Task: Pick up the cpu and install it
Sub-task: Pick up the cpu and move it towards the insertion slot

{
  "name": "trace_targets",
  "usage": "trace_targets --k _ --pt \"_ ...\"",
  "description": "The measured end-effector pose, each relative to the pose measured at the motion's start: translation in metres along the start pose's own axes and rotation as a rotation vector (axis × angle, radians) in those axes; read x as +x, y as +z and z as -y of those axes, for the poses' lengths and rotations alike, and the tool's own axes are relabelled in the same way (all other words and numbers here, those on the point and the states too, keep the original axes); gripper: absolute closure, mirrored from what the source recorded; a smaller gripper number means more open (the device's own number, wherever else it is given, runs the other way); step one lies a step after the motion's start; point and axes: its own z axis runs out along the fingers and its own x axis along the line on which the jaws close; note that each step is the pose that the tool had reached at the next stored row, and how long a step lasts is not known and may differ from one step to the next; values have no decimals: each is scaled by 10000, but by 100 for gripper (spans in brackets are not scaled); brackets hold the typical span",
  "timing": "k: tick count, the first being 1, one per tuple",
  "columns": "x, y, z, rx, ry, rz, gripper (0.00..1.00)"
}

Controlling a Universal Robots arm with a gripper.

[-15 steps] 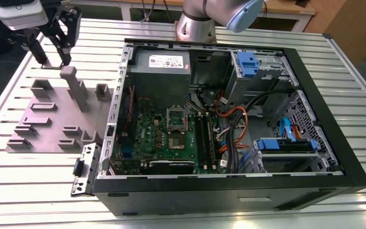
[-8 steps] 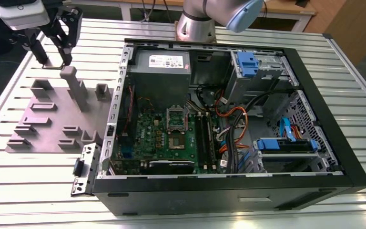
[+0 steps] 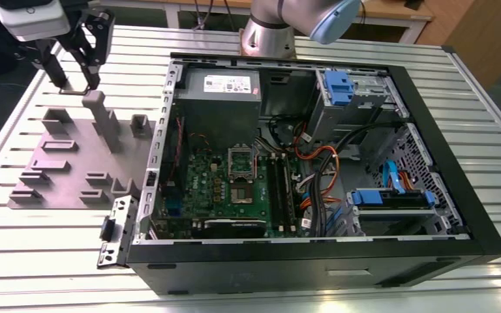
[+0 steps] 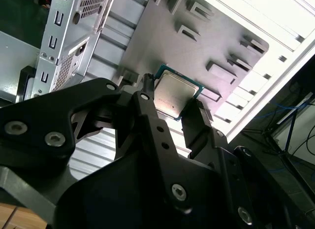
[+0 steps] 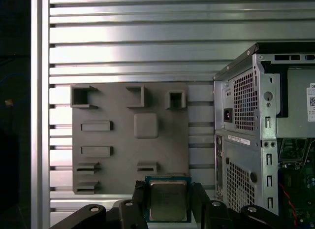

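The cpu (image 5: 168, 202) is a small square chip with a silvery metal top and a thin blue-green rim. My gripper (image 5: 168, 192) is shut on it, one black finger (image 5: 139, 195) pressing on each side. In the second wrist view the cpu (image 4: 174, 93) sits between the fingertips of the gripper (image 4: 173, 91), lifted above the grey holder plate (image 4: 197, 47). In the exterior view the gripper (image 3: 75, 88) hangs over the far end of the holder plate (image 3: 68, 163), at that view's left of the open computer case (image 3: 425, 130). The motherboard's socket (image 3: 242, 171) lies inside the case, well away from the gripper.
The grey holder plate carries several raised blocks and posts (image 3: 107, 120). The case's metal side wall (image 5: 246, 130) stands close beside the plate. Inside are a power supply box (image 3: 220, 91), cables (image 3: 320, 163) and blue drive brackets (image 3: 390, 195). The slatted table (image 3: 59, 248) surrounds everything.
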Motion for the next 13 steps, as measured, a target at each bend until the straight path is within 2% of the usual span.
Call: trace_targets --k 13 --pt "-29 0 -1 0 0 0 53"
